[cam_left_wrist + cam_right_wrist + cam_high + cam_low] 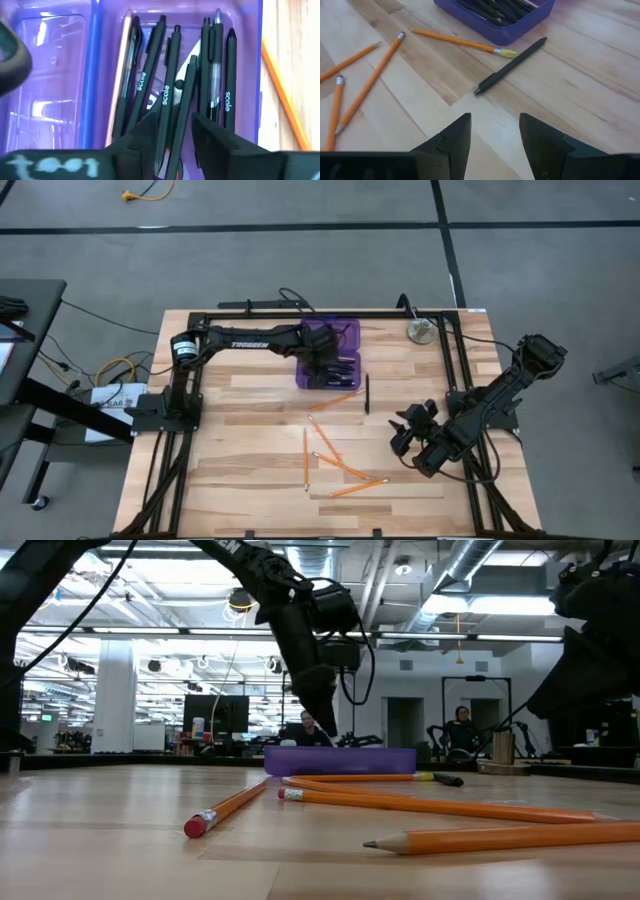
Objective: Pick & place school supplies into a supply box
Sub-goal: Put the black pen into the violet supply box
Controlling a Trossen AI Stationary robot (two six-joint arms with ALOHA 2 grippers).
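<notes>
The purple supply box (345,370) lies open near the table's far edge, its lid (340,332) flat behind it. Several black pens (227,85), a pale pencil (120,85) and a pale blade (186,54) lie inside. My left gripper (175,137) points down into the box (340,760), open, its fingers on either side of two pens (186,100). One black pen (367,393) (510,65) lies on the table beside the box. Orange pencils (325,445) (430,803) lie scattered mid-table. My right gripper (495,135) hovers open near the right edge (403,435).
A round silver disc (420,331) sits at the far right corner. A black frame (455,380) runs around the table's edges. One orange pencil (460,41) lies right against the box's near wall. Bare wood lies at the table's left side.
</notes>
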